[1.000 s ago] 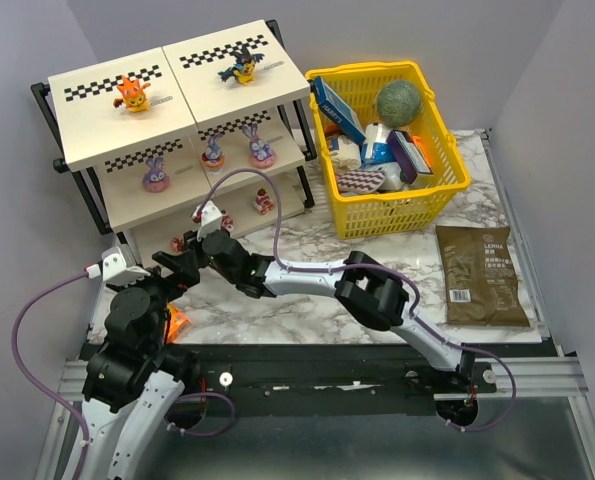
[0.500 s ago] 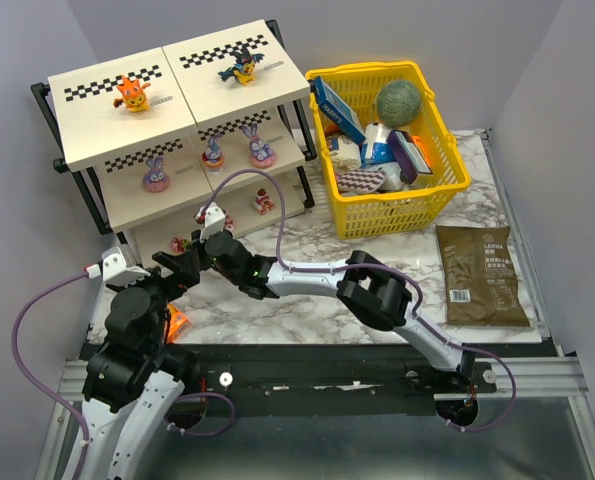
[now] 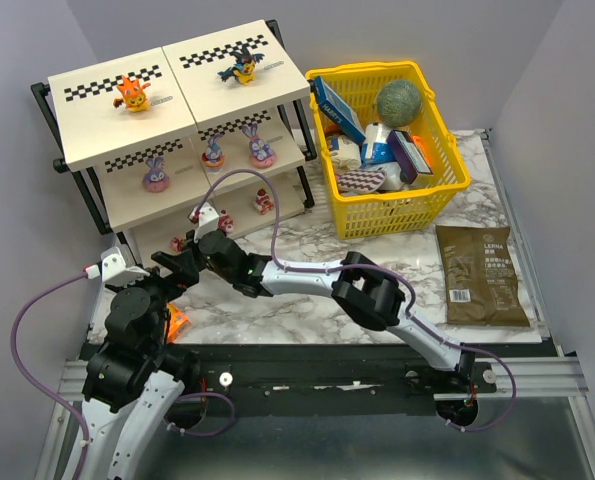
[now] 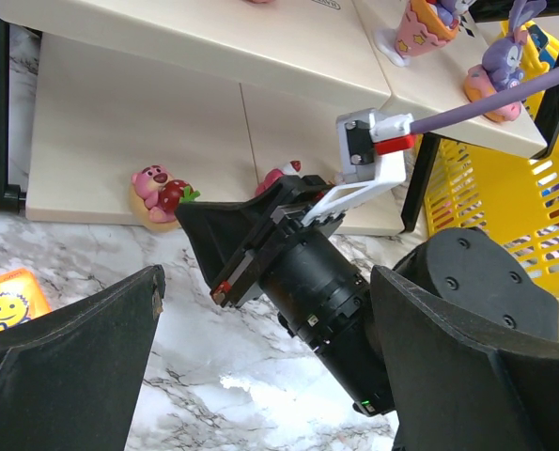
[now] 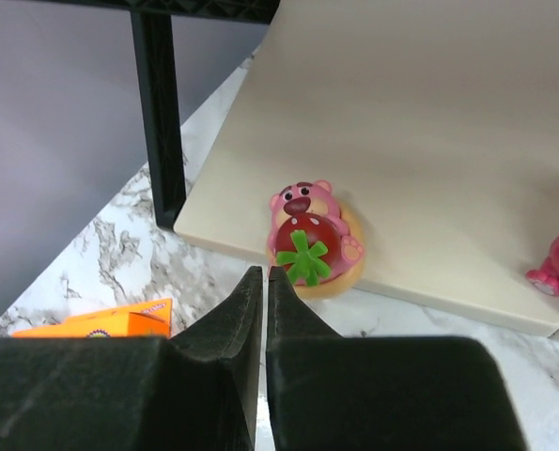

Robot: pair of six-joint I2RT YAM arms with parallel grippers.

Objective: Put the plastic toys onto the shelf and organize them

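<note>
Nearest, left gripper (image 4: 265, 282) splayed wide, empty, beyond it right gripper (image 5: 263, 272) pinched closed on nothing, just ahead pink bear toy (image 5: 309, 240) sitting at front edge of lowest shelf (image 5: 429, 141) panel, orange toy (image 3: 132, 93) and winged toy (image 3: 243, 68) topmost.

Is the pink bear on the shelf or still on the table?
On the shelf. The pink bear sits on its lowest beige panel, right at the front edge.

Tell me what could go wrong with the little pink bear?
The pink bear sits at the very front edge of the bottom shelf, with the right jaws shut close by; a nudge might tip it off. The left jaws, open, frame the right arm, so the arms could bump.
</note>
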